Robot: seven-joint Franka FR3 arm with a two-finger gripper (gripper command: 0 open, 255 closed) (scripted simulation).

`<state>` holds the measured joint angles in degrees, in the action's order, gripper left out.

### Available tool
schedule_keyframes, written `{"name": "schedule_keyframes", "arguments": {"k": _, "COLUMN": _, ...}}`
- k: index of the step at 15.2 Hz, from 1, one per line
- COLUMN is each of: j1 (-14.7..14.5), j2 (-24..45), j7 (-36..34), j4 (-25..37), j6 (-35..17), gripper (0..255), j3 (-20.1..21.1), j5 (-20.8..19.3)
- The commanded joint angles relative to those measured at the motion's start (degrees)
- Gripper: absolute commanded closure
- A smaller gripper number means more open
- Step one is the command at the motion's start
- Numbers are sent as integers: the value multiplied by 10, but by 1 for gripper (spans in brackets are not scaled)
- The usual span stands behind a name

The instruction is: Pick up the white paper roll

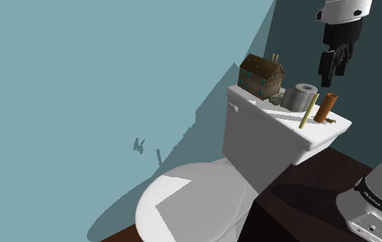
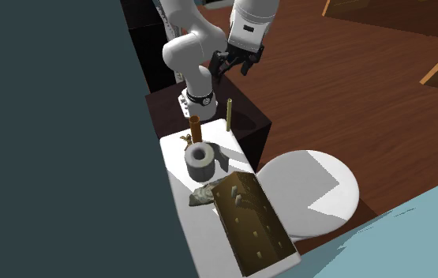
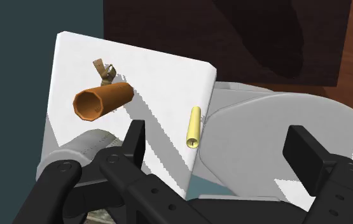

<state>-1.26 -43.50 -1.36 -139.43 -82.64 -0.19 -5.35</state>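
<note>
The toilet tank lid (image 1: 285, 118) carries six things, one of each kind: one grey-white paper roll (image 1: 301, 96), one orange-brown tube (image 1: 326, 108), one thin yellow stick (image 1: 309, 111), one model house (image 1: 260, 75), one crumpled grey-green scrap (image 2: 201, 196) and one small brown bit (image 3: 105, 70) at the tube's foot.

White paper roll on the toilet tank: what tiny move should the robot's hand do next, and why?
Probably slide the open black two-finger gripper sideways, towards the small brown toy house, until it hangs over the greyish-white paper roll. It hovers nearer the orange tube, off to the roll's side.
</note>
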Motion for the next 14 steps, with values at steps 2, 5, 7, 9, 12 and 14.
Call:
{"name": "schedule_keyframes", "arguments": {"k": 2, "j1": 5, "j2": 2, "j7": 6, "j4": -9, "j6": -23, "gripper": 0, "j3": -11, "j5": -6}}
{"name": "schedule_keyframes", "arguments": {"k": 5, "j1": 21, "j2": 13, "j7": 24, "j4": -31, "j6": -93, "gripper": 0, "j3": -43, "j5": -24}}
{"name": "schedule_keyframes", "arguments": {"k": 7, "j1": 30, "j2": 25, "j7": 36, "j4": -42, "j6": -141, "gripper": 0, "j3": -65, "j5": -33}}
{"name": "schedule_keyframes", "arguments": {"k": 9, "j1": 39, "j2": 41, "j7": 49, "j4": -50, "j6": -189, "gripper": 0, "j3": -88, "j5": -41}}
{"name": "schedule_keyframes", "arguments": {"k": 12, "j1": 50, "j2": 72, "j7": 69, "j4": -56, "j6": -262, "gripper": 0, "j3": -124, "j5": -47}}
{"name": "schedule_keyframes", "arguments": {"k": 14, "j1": 55, "j2": 96, "j7": 84, "j4": -56, "j6": -310, "gripper": 0, "j3": -148, "j5": -48}}
